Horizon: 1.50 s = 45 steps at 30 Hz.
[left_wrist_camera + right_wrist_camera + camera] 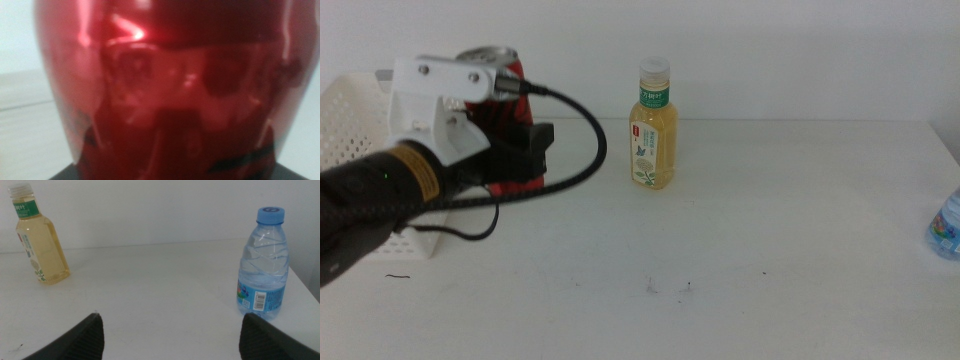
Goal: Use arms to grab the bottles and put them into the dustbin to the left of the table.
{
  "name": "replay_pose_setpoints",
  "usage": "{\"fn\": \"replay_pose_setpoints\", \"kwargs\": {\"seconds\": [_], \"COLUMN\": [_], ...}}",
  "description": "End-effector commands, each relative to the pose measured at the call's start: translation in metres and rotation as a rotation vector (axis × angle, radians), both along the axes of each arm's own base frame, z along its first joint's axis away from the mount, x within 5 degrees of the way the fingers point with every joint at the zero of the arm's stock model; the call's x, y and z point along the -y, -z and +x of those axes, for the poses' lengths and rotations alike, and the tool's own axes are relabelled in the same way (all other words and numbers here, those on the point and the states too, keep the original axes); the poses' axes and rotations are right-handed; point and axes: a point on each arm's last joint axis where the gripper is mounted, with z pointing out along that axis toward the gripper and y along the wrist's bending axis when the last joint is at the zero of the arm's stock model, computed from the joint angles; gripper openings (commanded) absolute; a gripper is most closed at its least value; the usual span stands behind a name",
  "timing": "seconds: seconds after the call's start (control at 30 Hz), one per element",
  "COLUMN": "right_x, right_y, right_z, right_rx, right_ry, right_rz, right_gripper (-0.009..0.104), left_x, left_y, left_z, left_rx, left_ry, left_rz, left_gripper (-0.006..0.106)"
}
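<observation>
My left gripper (520, 150) comes in from the left and is shut on the red soda can (498, 62), holding it upright just right of the white dustbin (350, 120). The can (165, 90) fills the left wrist view, blurred and very close. The yellow drink bottle (653, 125) stands upright at the middle back of the table (770, 260). At the table's right edge, cut off by the picture, stands the small clear water bottle (946, 225). My right gripper (172, 340) is open; its wrist view shows the water bottle (263, 265) and the yellow bottle (40, 240) ahead of it.
The left arm's black cable (585, 150) loops out to the right of the can. A few tiny dark specks (665, 288) mark the tabletop near the front. A white wall (800, 50) rises behind the table.
</observation>
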Motion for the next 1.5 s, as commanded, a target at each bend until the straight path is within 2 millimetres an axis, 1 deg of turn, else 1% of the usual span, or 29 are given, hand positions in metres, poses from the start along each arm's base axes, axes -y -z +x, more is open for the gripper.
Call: {"fn": "replay_pose_setpoints", "kwargs": {"seconds": [0.0,0.1,0.2,0.3,0.4,0.43,0.57,0.67,0.83,0.97,1.1,1.27,1.4,1.47], "right_x": [0.000,0.000,0.000,0.000,0.000,0.000,0.000,0.000,0.000,0.000,0.000,0.000,0.000,0.000], "right_y": [0.000,0.000,0.000,0.000,0.000,0.000,0.000,0.000,0.000,0.000,0.000,0.000,0.000,0.000], "right_z": [0.000,0.000,0.000,0.000,0.000,0.000,0.000,0.000,0.000,0.000,0.000,0.000,0.000,0.000], "right_rx": [0.010,0.010,0.010,0.010,0.010,0.010,0.010,0.010,0.010,0.010,0.010,0.010,0.010,0.010], "right_ry": [0.001,0.001,0.001,0.001,0.001,0.001,0.001,0.001,0.001,0.001,0.001,0.001,0.001,0.001], "right_rz": [-0.013,-0.013,-0.013,-0.013,-0.013,-0.013,-0.013,-0.013,-0.013,-0.013,-0.013,-0.013,-0.013,-0.013], "right_gripper": [0.087,0.087,0.087,0.087,0.087,0.087,0.087,0.087,0.087,0.087,0.087,0.087,0.087,0.087], "left_x": [0.002,-0.003,-0.008,-0.009,-0.009,-0.011,-0.029,-0.044,-0.064,-0.087,-0.110,-0.136,-0.153,-0.163], "left_y": [-0.017,-0.022,-0.027,-0.035,-0.052,-0.060,-0.088,-0.102,-0.118,-0.117,-0.114,-0.095,-0.078,-0.067], "left_z": [0.003,0.007,0.011,0.014,0.018,0.019,0.034,0.045,0.067,0.084,0.104,0.129,0.142,0.147], "left_rx": [0.046,-0.001,-0.053,-0.104,-0.106,-0.113,-0.148,-0.200,-0.268,-0.388,-0.465,-0.549,-0.583,-0.609], "left_ry": [-0.006,-0.078,-0.131,-0.141,-0.121,-0.126,-0.168,-0.196,-0.219,-0.238,-0.242,-0.234,-0.260,-0.267], "left_rz": [-0.046,-0.058,0.001,0.072,0.120,0.122,0.154,0.203,0.278,0.312,0.270,0.223,0.225,0.230], "left_gripper": [0.041,0.041,0.041,0.041,0.041,0.041,0.041,0.041,0.041,0.041,0.041,0.041,0.041,0.041]}}
